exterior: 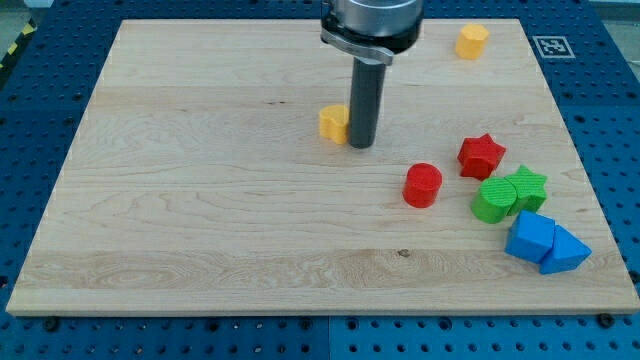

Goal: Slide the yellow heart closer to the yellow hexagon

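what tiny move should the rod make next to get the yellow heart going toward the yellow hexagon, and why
Probably bring my tip round to the lower-left side of the yellow heart. My tip now sits against the heart's right side, while the yellow hexagon lies toward the view's top right, so pushing from here would likely drive the heart away.

Bare board lies between yellow heart (333, 122) and yellow hexagon (472, 41).

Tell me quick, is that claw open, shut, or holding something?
No claw here: the arm ends in a rod. My tip holds nothing; it sits right beside the yellow heart, on its right in the view.
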Robot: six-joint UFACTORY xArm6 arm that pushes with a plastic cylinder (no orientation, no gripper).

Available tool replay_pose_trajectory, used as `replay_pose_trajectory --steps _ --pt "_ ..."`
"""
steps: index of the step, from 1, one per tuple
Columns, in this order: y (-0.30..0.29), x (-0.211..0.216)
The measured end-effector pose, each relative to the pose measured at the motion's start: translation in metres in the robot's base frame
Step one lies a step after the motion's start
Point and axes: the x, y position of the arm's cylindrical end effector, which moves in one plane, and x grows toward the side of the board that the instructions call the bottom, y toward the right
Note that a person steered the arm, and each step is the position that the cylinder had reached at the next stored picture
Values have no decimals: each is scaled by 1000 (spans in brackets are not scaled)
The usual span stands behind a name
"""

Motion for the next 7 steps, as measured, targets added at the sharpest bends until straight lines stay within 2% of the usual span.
replay_pose_trajectory --steps 1,2,3,5,7 --pt "-18 7" --pt "-64 10" --pt "-86 -5" --pt "-18 -13" --pt "-8 -57"
